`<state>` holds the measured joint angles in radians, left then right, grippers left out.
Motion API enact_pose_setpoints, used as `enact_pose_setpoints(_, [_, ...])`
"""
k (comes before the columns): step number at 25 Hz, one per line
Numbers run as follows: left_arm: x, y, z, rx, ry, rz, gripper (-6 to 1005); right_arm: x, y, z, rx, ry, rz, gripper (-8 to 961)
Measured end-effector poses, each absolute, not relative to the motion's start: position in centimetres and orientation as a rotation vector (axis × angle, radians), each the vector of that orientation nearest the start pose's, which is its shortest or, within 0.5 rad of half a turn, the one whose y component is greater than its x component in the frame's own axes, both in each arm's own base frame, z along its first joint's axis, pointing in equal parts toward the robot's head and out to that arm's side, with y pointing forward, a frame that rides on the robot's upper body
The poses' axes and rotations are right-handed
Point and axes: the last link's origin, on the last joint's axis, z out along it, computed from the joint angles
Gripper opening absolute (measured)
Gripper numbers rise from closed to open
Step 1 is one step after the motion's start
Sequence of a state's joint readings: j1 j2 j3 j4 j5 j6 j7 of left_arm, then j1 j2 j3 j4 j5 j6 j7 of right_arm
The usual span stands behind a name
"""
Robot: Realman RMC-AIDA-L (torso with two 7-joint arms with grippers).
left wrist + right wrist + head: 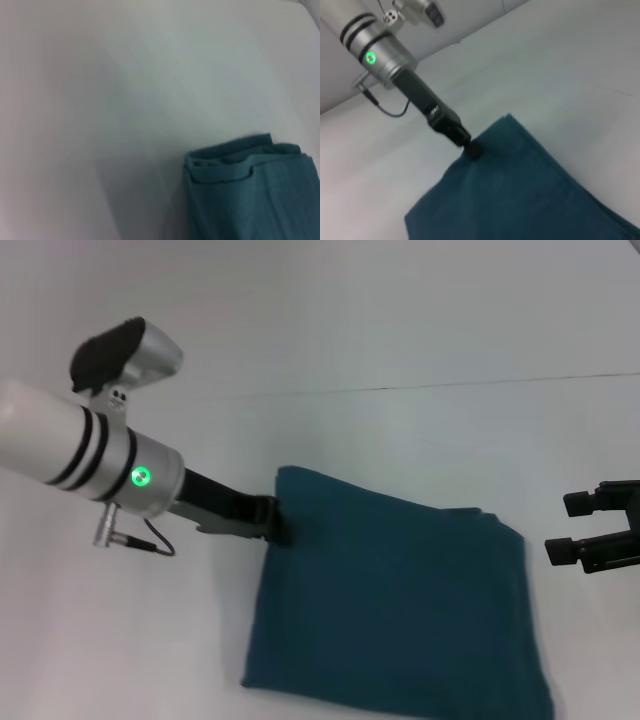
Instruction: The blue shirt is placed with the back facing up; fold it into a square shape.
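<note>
Shirt (400,610) lies folded to a rough square on white worktop (420,330), near edge w/ plain teal side up; stacked layers show at one corner in left wrist view. Left claw (278,525) sits at its far-left edge, grip can't tell. Right claw (572,528) open, empty, apart at right.

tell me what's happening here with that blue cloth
The blue shirt lies on the white table, already folded into a rough square with layered edges. The left gripper is at its far left corner, though whether it grips the edge can't be told. The right gripper hovers off the shirt's right side, open and holding nothing.
</note>
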<state>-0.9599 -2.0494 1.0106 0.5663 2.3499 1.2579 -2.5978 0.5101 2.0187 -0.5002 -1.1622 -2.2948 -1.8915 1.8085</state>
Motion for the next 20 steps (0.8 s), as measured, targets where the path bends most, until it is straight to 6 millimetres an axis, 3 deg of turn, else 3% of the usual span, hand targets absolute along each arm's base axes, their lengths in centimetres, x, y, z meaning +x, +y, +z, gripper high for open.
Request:
enact_pose_setpoints(8, [-18.5,43.2,-2.6,-2.383,-1.549,0.038,56,26.5,31.8,11.2,-2.703,0.826,0.33,930])
enact_pose_setpoints(20, [-23.0,43.5,1.5,-2.198,-1.589,0.028,73,25.2,32.7,10.6,-2.743,0.784,0.305,930])
